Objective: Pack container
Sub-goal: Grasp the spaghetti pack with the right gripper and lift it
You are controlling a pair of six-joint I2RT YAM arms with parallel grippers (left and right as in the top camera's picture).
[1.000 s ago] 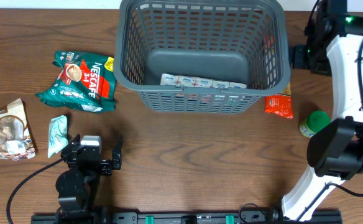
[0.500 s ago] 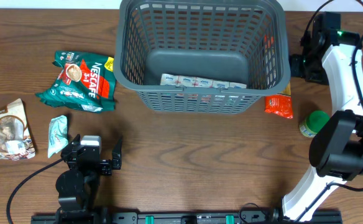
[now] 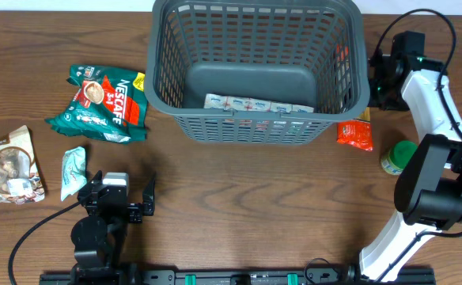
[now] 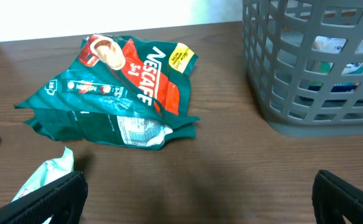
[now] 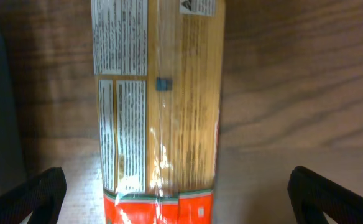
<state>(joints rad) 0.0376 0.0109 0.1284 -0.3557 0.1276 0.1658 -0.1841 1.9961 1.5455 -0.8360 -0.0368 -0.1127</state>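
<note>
Up top, the container (image 3: 215, 127) lies lengthwise left-right.

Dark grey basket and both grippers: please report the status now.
Left gripper open, empty. Right gripper open, astride long clear orange-ended packet. Dark grey plastic lattice basket holds a white-blue pack. Basket wall crowds packet.

Robot lab bench — wood-grain table (image 3: 255, 190), mounting rail (image 3: 239, 278), white robot arm (image 3: 430, 99)

Pasta packet (image 5: 160, 106) cut off top and bottom, its print blurred, perhaps spaghetti, container (image 4: 306, 124) cropped right
</note>
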